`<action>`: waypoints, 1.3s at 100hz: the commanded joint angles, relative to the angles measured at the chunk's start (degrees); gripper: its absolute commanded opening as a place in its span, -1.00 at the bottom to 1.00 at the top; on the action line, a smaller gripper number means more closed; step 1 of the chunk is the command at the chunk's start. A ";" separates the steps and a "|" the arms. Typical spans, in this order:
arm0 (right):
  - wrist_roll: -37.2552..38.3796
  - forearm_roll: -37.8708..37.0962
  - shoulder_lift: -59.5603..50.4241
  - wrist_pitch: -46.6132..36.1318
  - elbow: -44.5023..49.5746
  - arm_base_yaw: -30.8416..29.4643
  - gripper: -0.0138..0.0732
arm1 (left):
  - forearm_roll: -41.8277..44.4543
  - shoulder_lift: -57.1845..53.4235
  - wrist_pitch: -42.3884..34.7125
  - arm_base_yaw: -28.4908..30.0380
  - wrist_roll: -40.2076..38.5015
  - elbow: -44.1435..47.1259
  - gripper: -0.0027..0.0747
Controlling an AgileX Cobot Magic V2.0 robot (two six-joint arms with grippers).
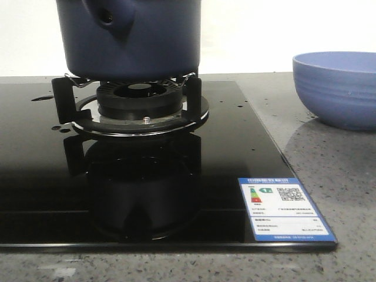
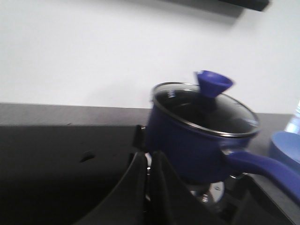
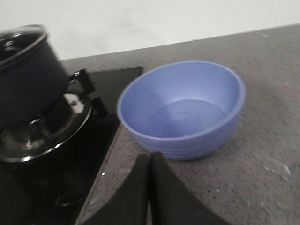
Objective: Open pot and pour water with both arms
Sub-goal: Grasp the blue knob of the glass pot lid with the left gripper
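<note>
The dark navy pot (image 1: 132, 38) stands on the gas burner (image 1: 140, 106) of the black glass hob; a stub with a round hole shows on its wall. In the left wrist view the pot (image 2: 187, 136) wears a glass lid (image 2: 206, 110) with a blue knob (image 2: 213, 83), and its blue handle (image 2: 262, 166) sticks out sideways. My left gripper (image 2: 149, 157) is shut and empty, short of the pot's wall. My right gripper (image 3: 150, 158) is shut and empty over the counter, just in front of the light-blue bowl (image 3: 183, 110). The pot (image 3: 26, 72) also shows there.
The light-blue ribbed bowl (image 1: 338, 88) sits on the grey speckled counter (image 1: 341, 176), right of the hob. The hob (image 1: 53, 194) has a blue energy label (image 1: 285, 210) at its front right corner. Metal pot supports (image 1: 61, 97) ring the burner. A white wall stands behind.
</note>
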 commanded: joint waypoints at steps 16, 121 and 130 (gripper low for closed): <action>-5.92 0.13 6.47 -2.95 -6.54 5.78 -0.75 | -1.85 7.72 -4.09 -10.06 4.45 -6.67 -0.81; -5.92 0.13 10.12 -6.84 -7.57 6.04 0.52 | -0.78 48.13 -34.83 -28.99 4.45 -20.99 0.50; -5.92 0.13 10.12 -6.84 -7.57 6.04 0.52 | -0.78 51.60 -34.58 -28.99 4.45 -24.00 0.51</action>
